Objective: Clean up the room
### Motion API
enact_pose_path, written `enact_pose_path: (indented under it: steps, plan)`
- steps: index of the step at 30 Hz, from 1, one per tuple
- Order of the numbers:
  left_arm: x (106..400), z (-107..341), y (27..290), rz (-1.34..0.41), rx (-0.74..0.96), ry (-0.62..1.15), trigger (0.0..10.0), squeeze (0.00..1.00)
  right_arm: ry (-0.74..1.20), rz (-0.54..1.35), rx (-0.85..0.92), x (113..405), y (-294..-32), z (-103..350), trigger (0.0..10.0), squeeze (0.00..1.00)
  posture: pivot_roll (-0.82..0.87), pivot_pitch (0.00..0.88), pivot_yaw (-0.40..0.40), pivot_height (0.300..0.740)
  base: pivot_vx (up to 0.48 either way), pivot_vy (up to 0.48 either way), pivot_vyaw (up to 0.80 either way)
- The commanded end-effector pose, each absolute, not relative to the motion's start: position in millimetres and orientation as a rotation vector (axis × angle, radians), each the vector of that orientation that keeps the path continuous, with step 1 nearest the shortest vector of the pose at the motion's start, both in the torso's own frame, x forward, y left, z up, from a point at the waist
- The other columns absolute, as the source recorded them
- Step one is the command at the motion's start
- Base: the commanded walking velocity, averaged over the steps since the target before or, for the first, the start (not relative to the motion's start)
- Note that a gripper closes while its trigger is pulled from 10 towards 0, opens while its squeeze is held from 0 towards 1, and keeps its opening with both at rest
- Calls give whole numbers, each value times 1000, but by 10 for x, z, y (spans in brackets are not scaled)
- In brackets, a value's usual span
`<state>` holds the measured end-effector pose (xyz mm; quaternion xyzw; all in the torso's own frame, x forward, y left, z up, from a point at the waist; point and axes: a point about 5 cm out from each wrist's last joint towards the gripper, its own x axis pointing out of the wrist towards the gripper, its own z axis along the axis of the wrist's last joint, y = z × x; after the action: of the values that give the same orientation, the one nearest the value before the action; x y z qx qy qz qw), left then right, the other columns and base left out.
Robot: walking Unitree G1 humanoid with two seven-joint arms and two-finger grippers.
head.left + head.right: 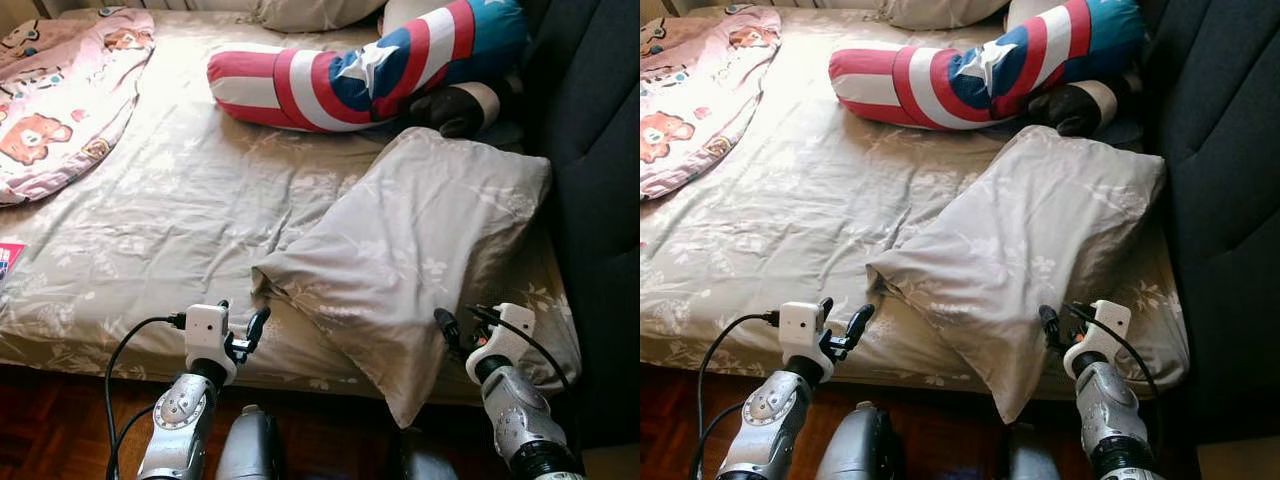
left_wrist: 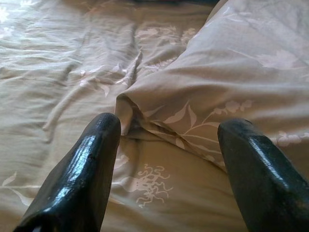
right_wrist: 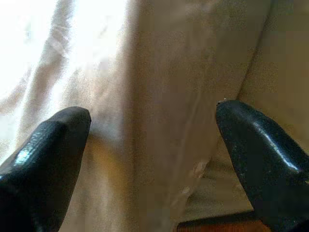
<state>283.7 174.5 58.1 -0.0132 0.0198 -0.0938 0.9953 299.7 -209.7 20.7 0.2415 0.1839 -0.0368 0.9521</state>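
Both grippers at the pillow's near edge
Left gripper [image 1: 242, 325] and right gripper [image 3: 153, 126], jaws apart, flank the grey pillow [image 1: 420, 250] on the bed [image 1: 170, 220].

Two silver, ribbed metal forearms with round screw-studded joints, each ending in a white box-shaped wrist housing behind its claw. Left claw [image 1: 243, 328] and right claw [image 1: 452, 330]: long glossy black fingers [image 2: 82, 169], tapered and rounded at the tips. Black cables loop from each white housing back along the forearm behind the claw.
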Motion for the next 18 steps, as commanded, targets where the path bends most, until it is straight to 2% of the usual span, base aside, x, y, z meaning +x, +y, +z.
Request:
enact_pose_path:
  steps: [1,8,18]
  plan:
    - [2799,531,1769,-190,-28,70,10000,0,394,-57,570,2986,-2048,180,10000,0,30,237,25,647,0,0,0]
    - [2788,543,1783,-192,-24,68,10000,0,402,-51,726,2999,-1983,149,10000,0,36,238,30,647,0,0,0]
    - [2756,553,1802,-198,-18,69,10000,0,558,-75,614,2892,-1916,-54,10000,0,56,236,42,647,0,0,0]
